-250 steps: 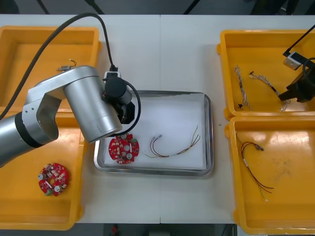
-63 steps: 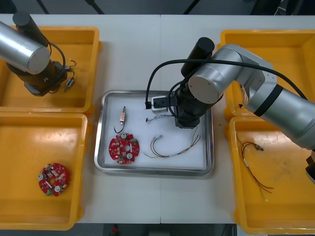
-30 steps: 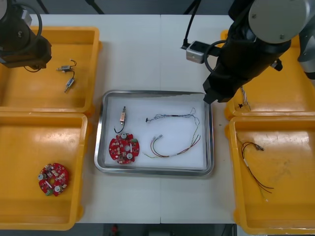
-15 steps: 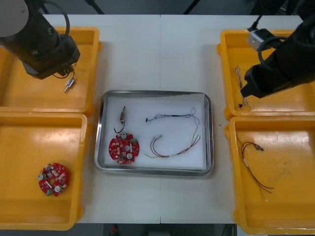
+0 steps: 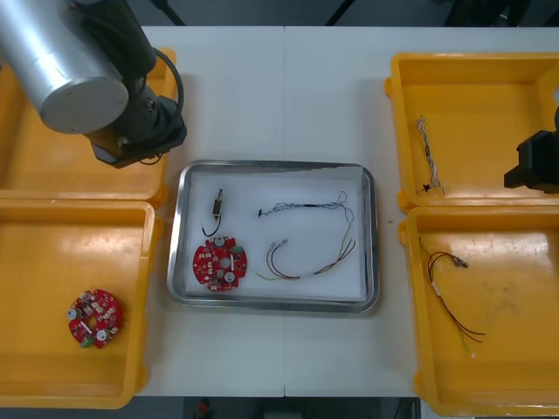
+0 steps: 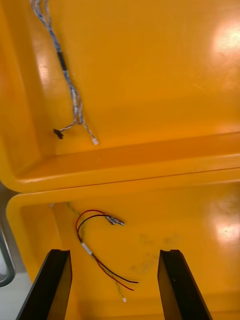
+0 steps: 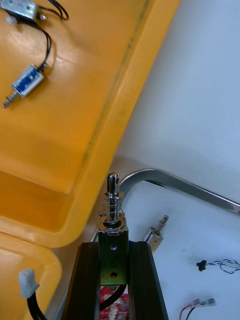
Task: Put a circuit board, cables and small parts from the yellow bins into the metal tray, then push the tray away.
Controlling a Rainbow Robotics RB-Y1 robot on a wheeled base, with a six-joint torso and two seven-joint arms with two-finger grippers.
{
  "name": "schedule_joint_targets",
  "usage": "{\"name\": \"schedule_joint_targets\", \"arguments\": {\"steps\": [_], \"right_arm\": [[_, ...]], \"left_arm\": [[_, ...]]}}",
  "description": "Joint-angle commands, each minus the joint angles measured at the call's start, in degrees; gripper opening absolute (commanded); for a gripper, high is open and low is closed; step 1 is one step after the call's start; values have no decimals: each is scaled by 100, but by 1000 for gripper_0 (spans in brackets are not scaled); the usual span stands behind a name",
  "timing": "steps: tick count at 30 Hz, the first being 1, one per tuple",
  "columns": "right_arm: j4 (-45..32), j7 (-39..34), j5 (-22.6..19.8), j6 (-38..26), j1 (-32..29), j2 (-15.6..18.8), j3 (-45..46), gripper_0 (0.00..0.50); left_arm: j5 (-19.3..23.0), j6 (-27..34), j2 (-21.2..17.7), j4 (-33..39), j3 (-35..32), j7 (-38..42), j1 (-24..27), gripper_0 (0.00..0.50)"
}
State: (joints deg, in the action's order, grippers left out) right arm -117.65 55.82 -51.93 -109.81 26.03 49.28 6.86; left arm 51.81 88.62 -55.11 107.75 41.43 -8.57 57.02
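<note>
- Step in hand: bringing a second small metal part to the tray. The left pincer (image 7: 114, 250) is clamped on the held part (image 7: 113, 220), which stands upright between the fingers with its spring end past the tips.
- Front view: the left arm (image 5: 65, 52) sits upper left, over the near corner of the upper-left bin (image 5: 44, 166) and just beside the upper-left corner of the tray (image 5: 279, 163).
- The left wrist view puts the held part roughly over the tray's corner rim. I can't say for sure it is inside the rim yet.
- The tray sits mid-frame on the surface (image 5: 279, 96) and already holds four things:
  - board (image 5: 219, 263) at lower left
  - loose part (image 5: 217, 206) just above the board
  - blue-white cable (image 5: 306, 208) at upper middle
  - red-yellow cable (image 5: 310, 259) below the blue-white one
- The right pincer (image 6: 114, 255) has its fingers wide with nothing between them. It is idle at the right edge of the front view, over the wall between the upper-right bin (image 5: 480, 105) and the lower-right bin (image 5: 507, 349).
- Next move: carry the left pincer further in over bare tray floor, clear of the loose part and the board, then lower it and let go. A drop from this height risks a bounce onto the rim.
- After that only the push is left. It is not started; the tray sits square between the bins.
</note>
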Motion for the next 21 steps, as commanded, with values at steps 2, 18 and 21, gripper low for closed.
{"name": "schedule_joint_targets", "arguments": {"steps": [2, 18, 21], "right_arm": [[-144, -397, 96, -19, -335, 248, 386, 500], [-232, -63, 25, -19, -687, 345, 404, 500], [-267, -1, 25, -19, -731, 345, 404, 500]], "left_arm": [[-435, 32, 545, 159, 269, 1120, 160, 0], [-1261, -47, 1591, -298, 805, 1323, 152, 0], [-1297, -82, 1758, -474, 849, 1305, 125, 0]]}}
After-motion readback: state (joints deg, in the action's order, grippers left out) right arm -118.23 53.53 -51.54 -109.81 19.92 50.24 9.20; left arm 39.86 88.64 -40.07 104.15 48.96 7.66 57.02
